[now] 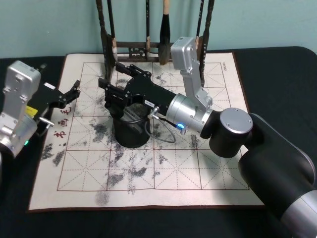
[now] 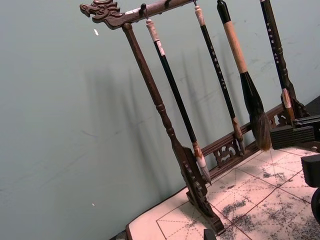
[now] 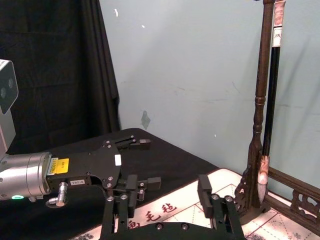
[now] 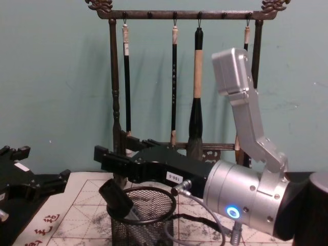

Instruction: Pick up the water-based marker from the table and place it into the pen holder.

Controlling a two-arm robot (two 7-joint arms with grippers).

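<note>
The water-based marker [image 4: 119,201], with a dark cap and grey barrel, leans inside the pen holder [image 4: 154,230], its cap sticking out past the rim. The pen holder [image 1: 130,136] is a black mesh cup standing on the white calligraphy mat [image 1: 198,168]. My right gripper [image 4: 123,148] hovers just above the cup, open, and holds nothing. From above, the right gripper [image 1: 113,79] reaches over the cup's far side. In its own wrist view the right gripper [image 3: 169,189] has an empty gap between its fingers. My left gripper [image 1: 74,91] rests open over the mat's left edge.
A tall dark wooden brush rack [image 1: 148,49] with hanging brushes stands at the mat's far edge, right behind the right gripper; its post [image 2: 165,125] is close to the left wrist. The right arm's elbow [image 1: 233,131] sits over the mat's right half.
</note>
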